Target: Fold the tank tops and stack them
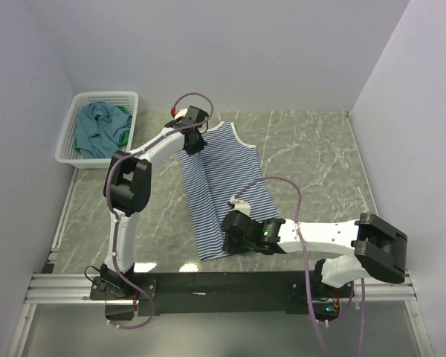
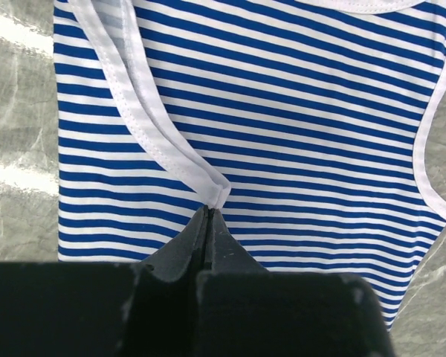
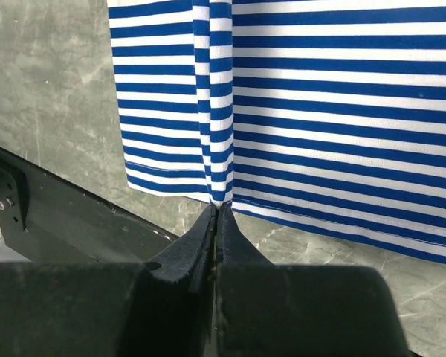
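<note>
Pinching the striped top (image 1: 223, 175) at both ends, I have my left fingers (image 2: 209, 214) pressed together on the white trim (image 2: 141, 123) of its armhole. My right fingers (image 3: 217, 208) are pressed together on a small tuck of the hem (image 3: 320, 212). The cloth lies on the surface (image 1: 312, 160) ahead of both pairs of fingers. Its long axis runs straight from one pair to the other, shoulders at the left fingers and hem at the right.

I judge that this line is what the next move turns on. Both grips seem to sit toward the same long side of the top. Carrying them together, crosswise to that axis, should lay one long edge over the body in an even lengthwise fold. If one pair leads, the fold will likely skew. A raised pleat runs away from the right fingers up the stripes, so there is slack to mind.

The teal top (image 1: 97, 126) and green top (image 1: 124, 135) sit bunched in the basket (image 1: 65, 145), out beyond my left fingers and well apart from my right.
</note>
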You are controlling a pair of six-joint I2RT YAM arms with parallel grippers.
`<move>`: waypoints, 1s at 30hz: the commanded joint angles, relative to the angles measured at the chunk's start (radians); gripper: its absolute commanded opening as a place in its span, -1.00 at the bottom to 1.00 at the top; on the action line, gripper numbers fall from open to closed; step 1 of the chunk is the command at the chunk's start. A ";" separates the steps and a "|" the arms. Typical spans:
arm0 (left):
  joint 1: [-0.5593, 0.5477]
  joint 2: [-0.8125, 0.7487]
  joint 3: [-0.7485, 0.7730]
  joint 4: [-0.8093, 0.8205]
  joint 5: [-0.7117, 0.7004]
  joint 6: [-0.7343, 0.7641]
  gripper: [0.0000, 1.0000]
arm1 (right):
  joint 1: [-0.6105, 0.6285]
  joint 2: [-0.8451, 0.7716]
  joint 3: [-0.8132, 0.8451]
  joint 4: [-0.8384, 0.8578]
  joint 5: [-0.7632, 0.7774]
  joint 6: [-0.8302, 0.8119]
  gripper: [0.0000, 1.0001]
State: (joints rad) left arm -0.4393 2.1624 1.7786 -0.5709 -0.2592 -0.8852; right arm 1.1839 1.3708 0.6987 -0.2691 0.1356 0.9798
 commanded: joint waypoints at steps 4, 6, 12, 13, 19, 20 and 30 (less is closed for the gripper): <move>-0.009 0.019 0.045 0.020 0.001 -0.003 -0.99 | -0.003 -0.015 -0.021 0.022 0.022 0.016 -1.00; -0.012 0.024 0.048 0.023 0.006 -0.001 -0.99 | -0.001 -0.015 -0.025 0.025 0.024 0.019 -1.00; -0.019 0.042 0.062 0.025 0.023 0.002 -0.99 | -0.001 -0.027 -0.047 0.013 0.039 0.031 -1.00; -0.021 0.045 0.062 0.028 0.028 0.005 -0.98 | 0.000 -0.030 -0.048 0.007 0.047 0.034 -0.99; -0.029 0.040 0.045 0.065 0.047 0.029 -0.61 | 0.000 -0.079 -0.071 -0.021 0.090 0.053 -0.59; -0.029 0.034 0.042 0.071 0.051 0.031 -0.55 | 0.002 -0.084 -0.071 -0.033 0.102 0.054 -0.50; -0.010 -0.110 -0.005 0.068 -0.009 0.003 -0.33 | 0.082 -0.081 0.044 -0.140 0.246 0.036 -0.16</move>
State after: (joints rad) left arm -0.4603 2.1727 1.7721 -0.4889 -0.2142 -0.8600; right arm 1.2453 1.2785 0.6575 -0.3695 0.2840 1.0313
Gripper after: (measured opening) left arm 0.377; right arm 0.424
